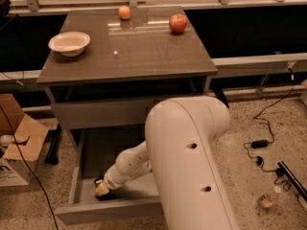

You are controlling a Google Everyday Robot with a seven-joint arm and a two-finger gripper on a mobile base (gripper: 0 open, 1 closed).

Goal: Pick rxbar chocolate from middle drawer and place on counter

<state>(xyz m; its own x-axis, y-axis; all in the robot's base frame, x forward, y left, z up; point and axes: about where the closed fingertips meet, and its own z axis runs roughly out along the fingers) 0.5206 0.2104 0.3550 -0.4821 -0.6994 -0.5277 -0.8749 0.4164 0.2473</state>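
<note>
The middle drawer (82, 157) stands pulled out below the counter (129, 51). My white arm reaches down into it. The gripper (102, 190) is low at the drawer's front left, its tan tip right on a small black thing (99, 182) that looks like the rxbar chocolate, mostly hidden by the gripper. The big arm link covers the drawer's right part.
On the counter stand a white bowl (69, 42) at the left, an orange (124, 12) at the back and a red apple (178, 23) at the back right. A cardboard box (19, 145) sits on the floor to the left. Cables (261, 143) lie on the right floor.
</note>
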